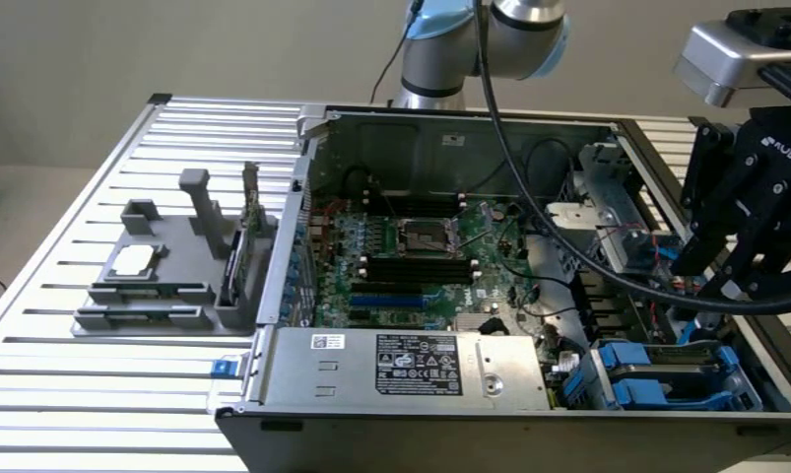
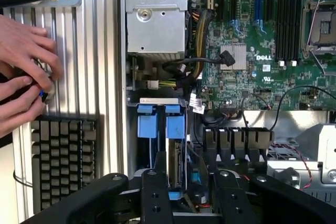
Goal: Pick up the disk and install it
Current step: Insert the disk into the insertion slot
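- gripper (image 2: 191,182) up close, fingers (image 2: 155,195) spread apart, nothing held between them.
- hangs above the drive bay (image 2: 131,129), at the computer case's (image 1: 500,434) corner on the exterior view's right.
- disk (image 2: 176,162) right below, edge-up in its blue carrier (image 2: 175,124), inside that bay.
- reads as the approach for the pickup, grasp not yet made.
- calls for a straight drop, one finger on each face of the disk, clear of the black cables (image 2: 199,64).
- person's hands (image 2: 23,72) close together, by a keyboard (image 2: 63,161).
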{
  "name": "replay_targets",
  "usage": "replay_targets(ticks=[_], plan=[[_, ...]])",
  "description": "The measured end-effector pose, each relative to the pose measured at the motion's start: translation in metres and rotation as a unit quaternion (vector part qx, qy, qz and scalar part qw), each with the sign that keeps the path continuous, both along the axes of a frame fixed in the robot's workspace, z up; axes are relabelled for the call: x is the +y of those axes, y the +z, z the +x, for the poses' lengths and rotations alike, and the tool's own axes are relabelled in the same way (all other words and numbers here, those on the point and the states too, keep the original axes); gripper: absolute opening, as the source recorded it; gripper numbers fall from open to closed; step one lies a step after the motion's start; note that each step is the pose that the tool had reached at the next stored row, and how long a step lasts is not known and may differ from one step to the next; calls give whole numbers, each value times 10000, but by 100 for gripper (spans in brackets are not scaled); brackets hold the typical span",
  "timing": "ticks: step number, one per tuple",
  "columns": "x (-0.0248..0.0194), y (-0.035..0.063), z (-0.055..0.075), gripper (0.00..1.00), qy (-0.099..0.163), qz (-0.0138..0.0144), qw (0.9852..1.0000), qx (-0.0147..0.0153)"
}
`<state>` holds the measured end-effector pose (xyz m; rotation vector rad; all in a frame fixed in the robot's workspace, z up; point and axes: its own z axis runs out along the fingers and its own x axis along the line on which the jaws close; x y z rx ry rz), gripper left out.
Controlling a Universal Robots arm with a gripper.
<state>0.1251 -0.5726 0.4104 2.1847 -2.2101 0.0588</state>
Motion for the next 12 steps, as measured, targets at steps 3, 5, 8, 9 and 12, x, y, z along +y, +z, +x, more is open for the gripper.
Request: replay_targets(ticks=[3, 5, 8, 9, 12], plan=[[3, 0, 40, 39, 0, 0, 10000, -40], [5, 0, 71, 39, 0, 0, 10000, -65], [10, 0, 110, 39, 0, 0, 10000, -95], [9, 0, 110, 39, 0, -2, 10000, -99], [9, -1, 111, 39, 0, -3, 10000, -99]])
